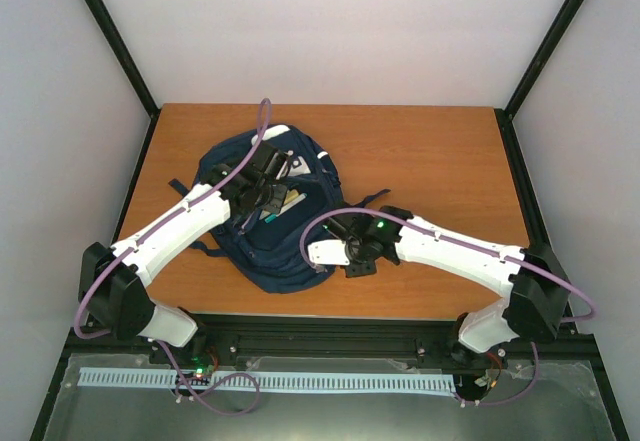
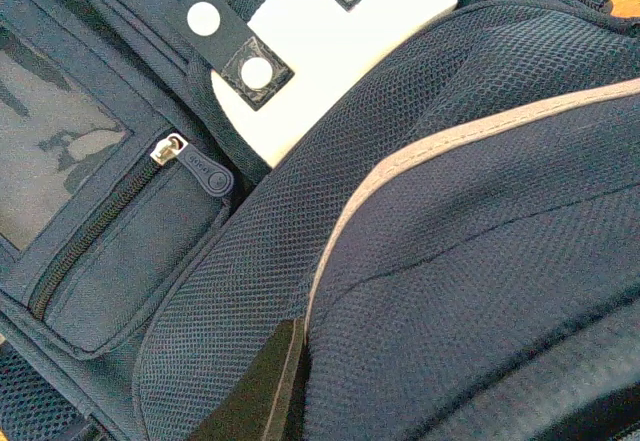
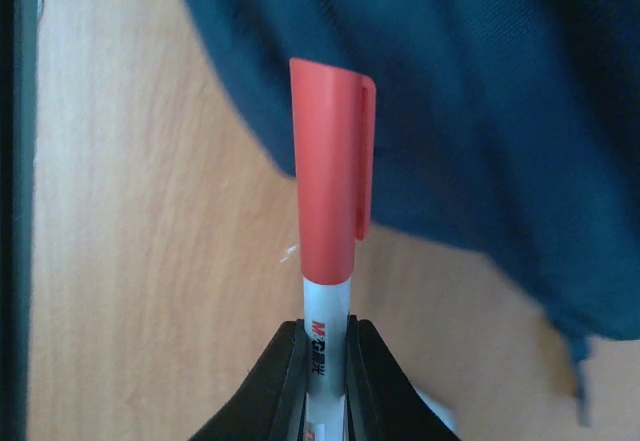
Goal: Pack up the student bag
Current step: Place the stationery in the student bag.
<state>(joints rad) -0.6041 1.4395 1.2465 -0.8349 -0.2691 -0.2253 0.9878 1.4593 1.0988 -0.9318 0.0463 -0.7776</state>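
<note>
The student bag lay flat on the desk, a bit left of the middle. Its top pointed away from the arms and its mouth was open. A few thin, bright things showed inside the mouth, too small to name.

The left pincer sat at the open mouth. It was closed, and it looked to be pinching the blue mesh cloth of the bag, likely to hold the mouth open. Its camera saw only bag: a zip pocket, a white patch and mesh with a pale edge.

The right pincer hung over the bare desk, just beside the near right edge of the bag. It was closed tight on a pen. The pen had a white body and a red cap, and the cap stuck out past the fingertips toward the bag.

So the step in hand seemed to be carrying this pen to the bag. The pen was gripped but not yet inside. The next move would probably need the right arm to lift the pen, bring it over the open mouth, tip the cap down into the gap and only then let go. The left pincer would need to keep the cloth up, or the pen could bump the flap and slide off.
</note>
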